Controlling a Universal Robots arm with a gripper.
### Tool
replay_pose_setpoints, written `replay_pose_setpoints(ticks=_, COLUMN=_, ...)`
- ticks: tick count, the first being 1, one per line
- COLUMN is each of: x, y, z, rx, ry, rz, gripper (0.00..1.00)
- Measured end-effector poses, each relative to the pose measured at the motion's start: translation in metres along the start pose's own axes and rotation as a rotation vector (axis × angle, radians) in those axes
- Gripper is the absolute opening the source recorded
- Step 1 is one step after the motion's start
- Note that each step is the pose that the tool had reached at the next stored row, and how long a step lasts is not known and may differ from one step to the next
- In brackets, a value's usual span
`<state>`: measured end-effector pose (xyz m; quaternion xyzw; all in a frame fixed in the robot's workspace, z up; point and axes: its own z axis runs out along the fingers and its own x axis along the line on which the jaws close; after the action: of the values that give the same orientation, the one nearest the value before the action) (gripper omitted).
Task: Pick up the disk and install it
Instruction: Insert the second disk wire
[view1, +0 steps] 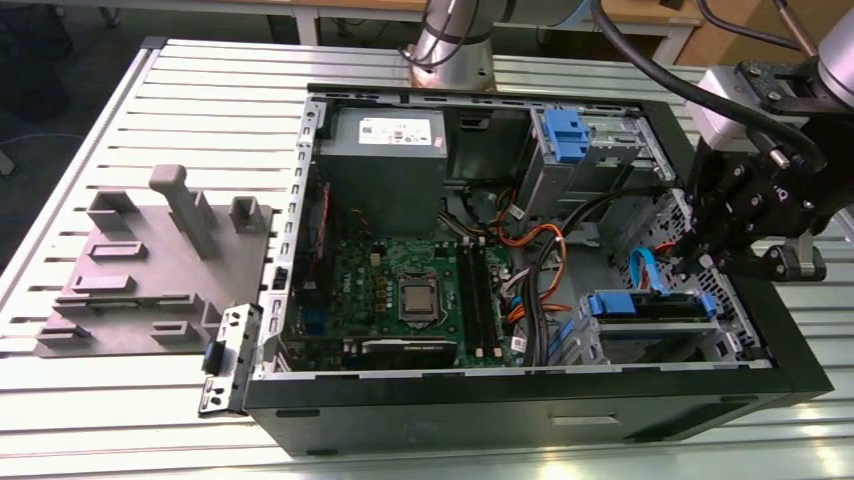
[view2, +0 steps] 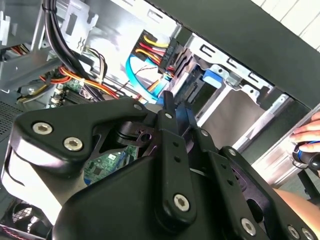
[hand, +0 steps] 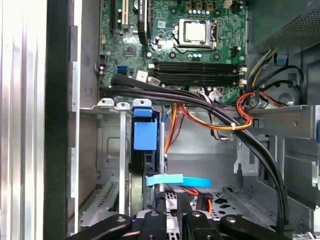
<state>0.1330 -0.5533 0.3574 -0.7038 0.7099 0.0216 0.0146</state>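
The disk (view1: 650, 306) sits in the drive bay at the near right corner of the open computer case (view1: 534, 405). Its blue rail faces up. In the first wrist view the disk (hand: 145, 150) stands on edge between the bay's metal walls, under its blue tab. The second wrist view shows that blue tab of the disk (view2: 212, 76) inside the cage. My gripper (view1: 703, 262) hangs over the case's right side, just above and beside the bay. Seen in both wrist views, the gripper (hand: 172, 202) (view2: 175, 100) is partly open with nothing held, a short way from the disk and not touching it.
Black, orange and blue cables (hand: 220, 112) cross the space near the bay. The motherboard (view1: 407, 290), a grey power supply (view1: 387, 135) and a tall blue latch with its cage (view1: 567, 135) share the case. A grey fixture (view1: 147, 260) lies on the slatted table. A person's hand (view2: 307, 132) is near the case.
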Motion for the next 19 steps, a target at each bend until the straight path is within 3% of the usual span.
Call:
replay_pose_setpoints(ticks=12, x=-0.0044, y=-0.0064, z=0.0008, rx=-0.0002, ry=0.0, rz=0.0, gripper=0.24)
replay_pose_setpoints(ticks=19, x=-0.0068, y=-0.0064, z=0.001, rx=-0.0002, ry=0.0, rz=0.0, gripper=0.24)
